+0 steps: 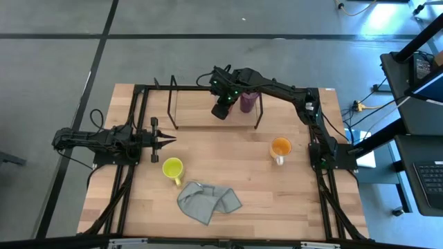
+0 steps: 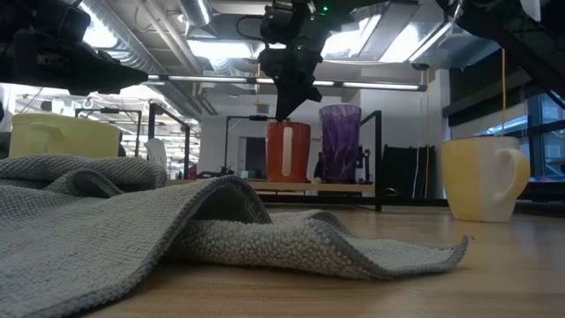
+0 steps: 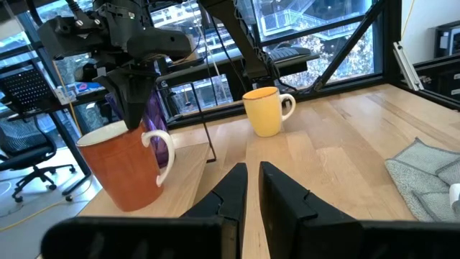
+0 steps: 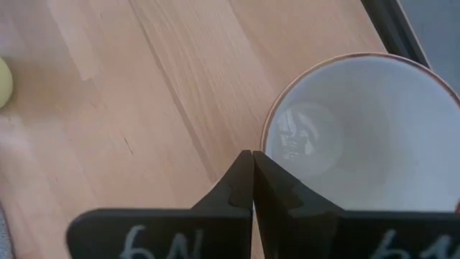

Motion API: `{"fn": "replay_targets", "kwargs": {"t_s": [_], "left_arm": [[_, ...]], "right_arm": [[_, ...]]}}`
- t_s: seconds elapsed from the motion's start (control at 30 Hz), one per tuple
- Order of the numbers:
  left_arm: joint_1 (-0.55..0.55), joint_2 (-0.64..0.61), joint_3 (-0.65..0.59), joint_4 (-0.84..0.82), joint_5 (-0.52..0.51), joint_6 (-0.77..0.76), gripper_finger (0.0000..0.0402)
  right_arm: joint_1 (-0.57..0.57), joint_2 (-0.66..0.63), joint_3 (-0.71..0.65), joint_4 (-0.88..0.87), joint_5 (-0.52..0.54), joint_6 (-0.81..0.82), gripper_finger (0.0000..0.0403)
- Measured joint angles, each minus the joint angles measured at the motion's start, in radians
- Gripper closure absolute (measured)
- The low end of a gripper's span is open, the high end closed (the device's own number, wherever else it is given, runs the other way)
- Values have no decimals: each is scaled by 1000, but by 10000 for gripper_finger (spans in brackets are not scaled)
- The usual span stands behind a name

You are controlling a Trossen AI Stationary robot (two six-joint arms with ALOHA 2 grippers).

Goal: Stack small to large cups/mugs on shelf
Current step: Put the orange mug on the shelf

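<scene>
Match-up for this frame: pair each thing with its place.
Things:
1. tumbler
2. red mug
3. yellow mug
4. cloth

Places:
A. crumpled near the table's front edge
B. just in front of the left gripper
C. pinched at the rim by the right gripper
D. standing free at the shelf's right end

Pairs: 1-D, 2-C, 3-B, 4-A

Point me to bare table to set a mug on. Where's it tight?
Free: the strip between the shelf and the yellow mug, and the patch right of the grey cloth, below the orange mug. Crowded: the shelf's right end, where the right gripper pinches the red-brown mug's rim beside the purple tumbler.
</scene>
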Motion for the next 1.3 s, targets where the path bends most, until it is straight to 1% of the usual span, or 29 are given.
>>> {"fn": "replay_targets", "kwargs": {"t_s": [0.17,0.3,0.33,0.43,0.6,0.7,0.73,0.9,1.0,1.17,1.3], "left_arm": [[0,0,0,0,0,0,369],[0,0,0,0,0,0,369],[0,0,0,0,0,0,369],[0,0,0,0,0,0,369],[0,0,0,0,0,0,369],[0,0,0,0,0,0,369],[0,0,0,0,0,0,369],[0,0,0,0,0,0,369],[0,0,0,0,0,0,369],[0,0,0,0,0,0,369],[0,0,0,0,0,0,369]], "right_arm": [[0,0,0,-1,-3,15,398],[1,0,0,3,-110,13,398],[5,0,0,12,-123,9,398],[30,0,0,57,-131,-42,398],[64,0,0,156,-134,-176,398],[66,0,0,209,-79,-219,398],[62,0,0,225,-60,-226,398],[5,0,0,313,-43,-218,398],[-33,6,0,316,-45,-198,398],[-85,47,0,243,-142,-173,398],[-89,60,0,242,-158,-219,398]]}}
